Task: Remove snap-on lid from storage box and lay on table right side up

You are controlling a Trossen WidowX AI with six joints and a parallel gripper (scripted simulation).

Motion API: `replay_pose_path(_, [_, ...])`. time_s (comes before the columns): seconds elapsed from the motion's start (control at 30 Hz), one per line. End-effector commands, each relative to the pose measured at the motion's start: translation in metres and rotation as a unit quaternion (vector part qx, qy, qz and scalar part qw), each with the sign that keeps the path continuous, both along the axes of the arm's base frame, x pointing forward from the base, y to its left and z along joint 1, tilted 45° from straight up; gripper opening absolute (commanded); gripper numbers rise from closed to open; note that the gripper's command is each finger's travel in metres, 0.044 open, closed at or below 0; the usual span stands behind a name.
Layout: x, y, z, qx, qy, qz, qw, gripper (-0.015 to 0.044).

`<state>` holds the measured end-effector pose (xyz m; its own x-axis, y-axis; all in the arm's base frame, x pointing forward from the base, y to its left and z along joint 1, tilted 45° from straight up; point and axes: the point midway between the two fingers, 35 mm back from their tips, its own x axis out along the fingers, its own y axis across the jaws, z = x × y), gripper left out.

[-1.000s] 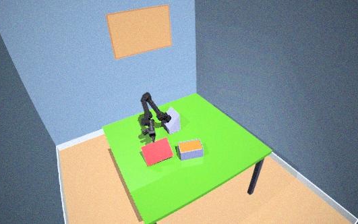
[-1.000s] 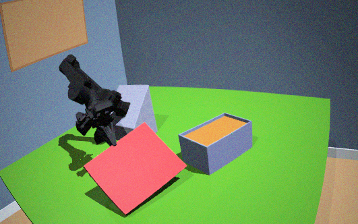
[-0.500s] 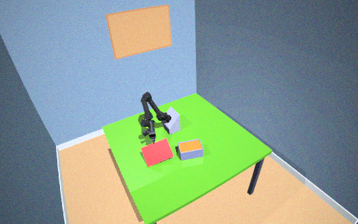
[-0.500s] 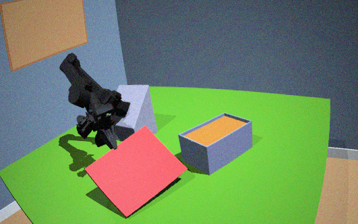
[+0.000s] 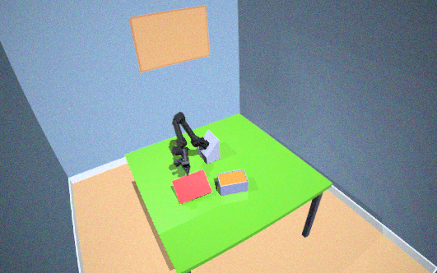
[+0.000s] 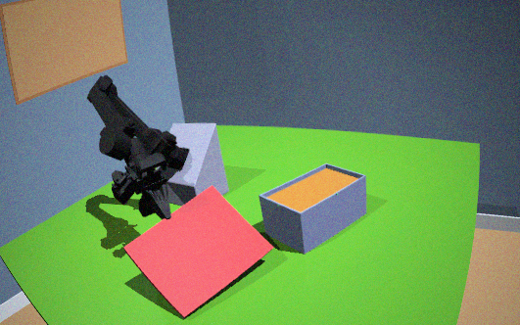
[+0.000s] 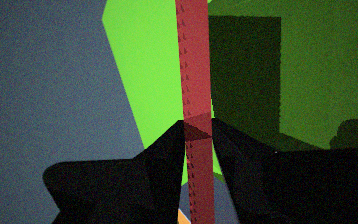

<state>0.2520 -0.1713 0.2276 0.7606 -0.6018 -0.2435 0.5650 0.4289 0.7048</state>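
The red lid (image 5: 192,187) (image 6: 200,252) is off the box and tilted, its arm-side edge raised. Its near edge is close to the table (image 5: 271,164) (image 6: 411,245); whether it touches is hard to tell. My gripper (image 5: 188,173) (image 6: 167,215) (image 7: 197,125) is shut on the lid's raised edge, which runs between the fingertips in the wrist view. The storage box (image 5: 234,188) (image 6: 335,215) stands upright and open beside the lid, grey-blue outside with orange inside. The lid's underside is hidden in the top and exterior views.
A pale grey wedge-shaped block (image 5: 211,150) (image 6: 209,163) stands behind the lid, close to the arm's forearm. The table's left edge lies beyond the lid on the side away from the box.
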Motion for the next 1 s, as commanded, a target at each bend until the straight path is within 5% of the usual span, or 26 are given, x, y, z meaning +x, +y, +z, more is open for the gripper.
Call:
replay_pose_path(0.0, [-0.002,-0.005,-0.008,0.003,0.007,-0.006,1.000,0.0000])
replay_pose_path(0.97, [-0.001,-0.022,-0.024,0.002,0.007,-0.006,1.000,0.0000])
